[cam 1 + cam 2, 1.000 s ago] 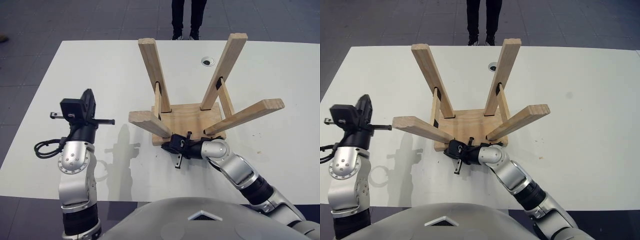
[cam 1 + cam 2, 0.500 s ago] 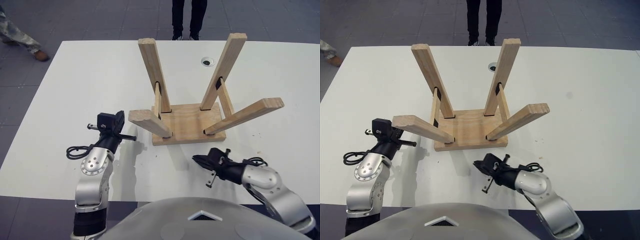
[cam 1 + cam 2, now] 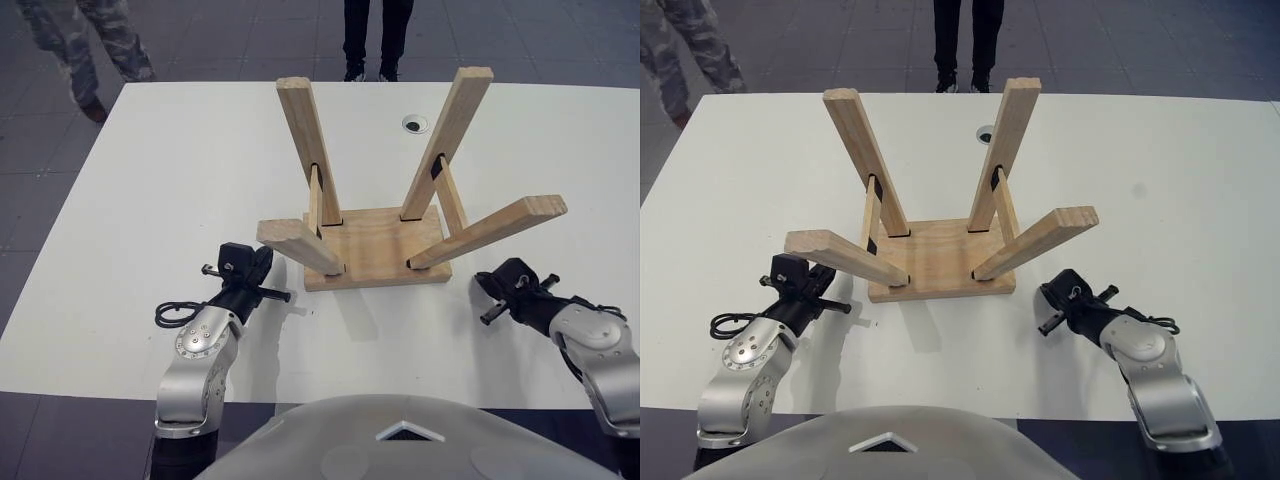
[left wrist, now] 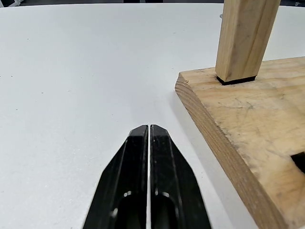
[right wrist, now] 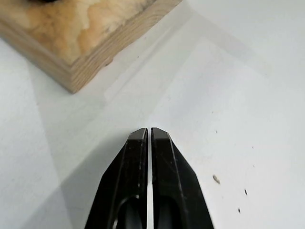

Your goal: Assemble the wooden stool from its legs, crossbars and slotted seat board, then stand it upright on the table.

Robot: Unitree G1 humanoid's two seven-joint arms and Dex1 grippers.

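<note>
Left eye view: the stool (image 3: 380, 240) rests inverted on its seat board (image 3: 370, 268) mid-counter (image 3: 150, 150), legs (image 3: 448, 125) upward, while the left end effector (image 4: 149, 129) and right end effector (image 5: 149, 131), both closed and empty, flank its near corners, probably to flip it upright.

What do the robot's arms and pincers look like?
Both arms are shiny silver metal tubes with rounded joints: the left arm and the right arm. Each ends in a black wrist with a looping black cable. The left pincer and right pincer each have two slim, black, pointed fingers.
</note>
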